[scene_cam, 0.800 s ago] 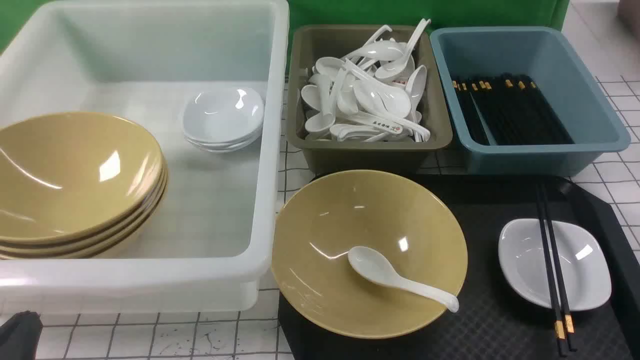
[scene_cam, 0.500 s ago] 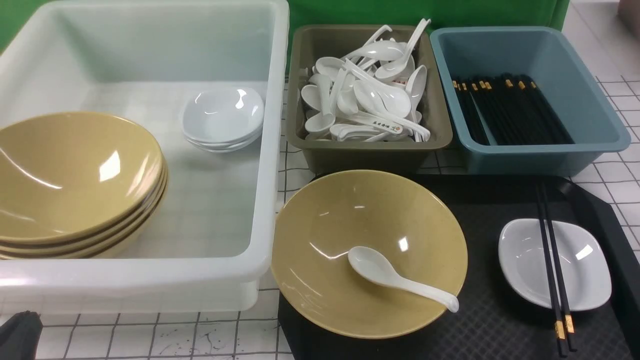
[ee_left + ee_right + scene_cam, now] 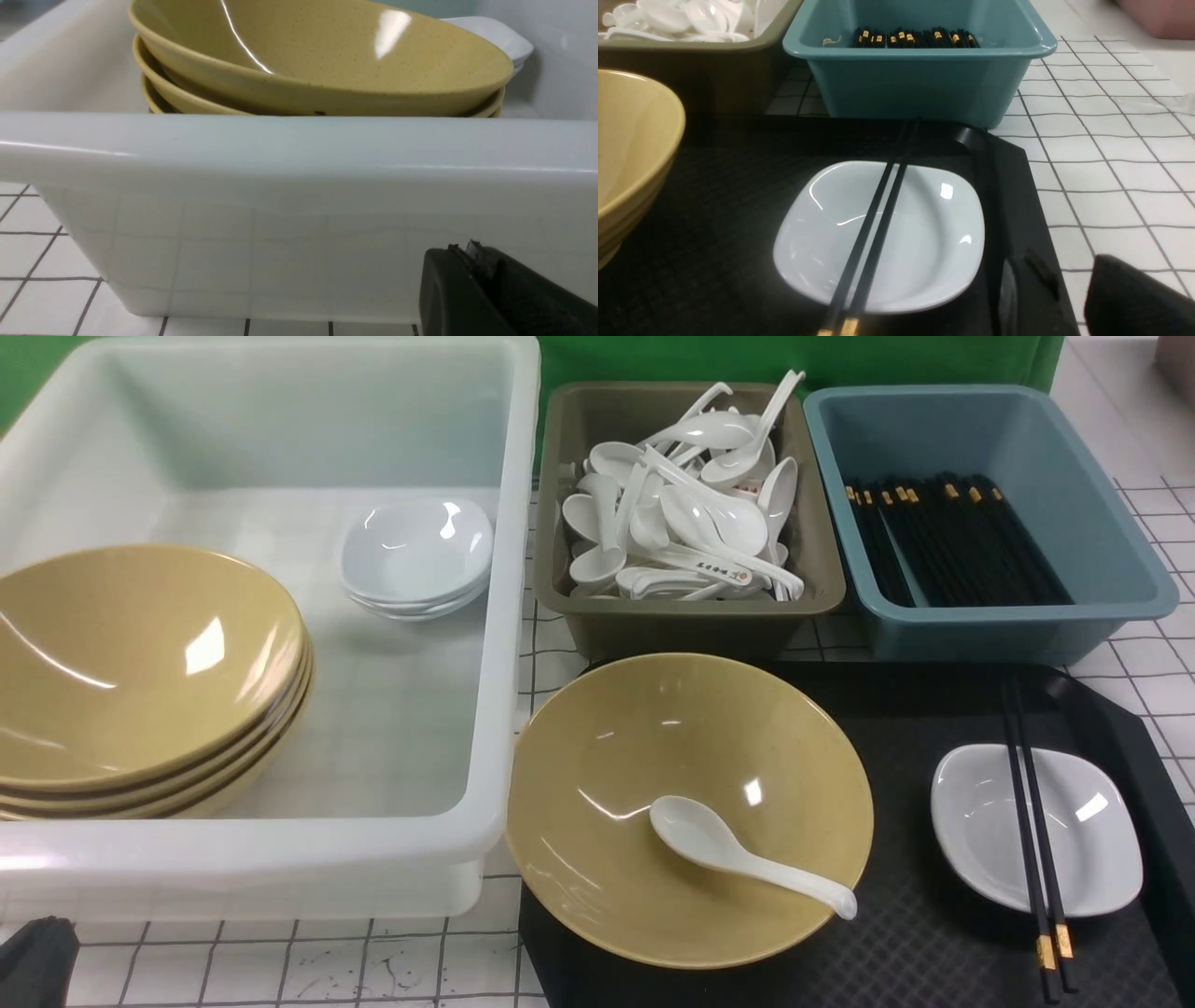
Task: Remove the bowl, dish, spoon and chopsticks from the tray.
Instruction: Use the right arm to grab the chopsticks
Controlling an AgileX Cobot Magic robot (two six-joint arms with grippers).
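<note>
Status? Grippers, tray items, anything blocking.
Left gripper shut, beside white bin. Right gripper near tray edge, part open. Spoon in bowl, chopsticks across dish, all on tray. No obstruction seen.

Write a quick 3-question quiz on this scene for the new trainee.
1. True or false: the spoon lies inside the yellow bowl.
2. The chopsticks rest across: A) the white dish, B) the yellow bowl, C) the spoon.
3. What colour is the bin holding the spare chopsticks?
Key: 1 true; 2 A; 3 blue.
</note>
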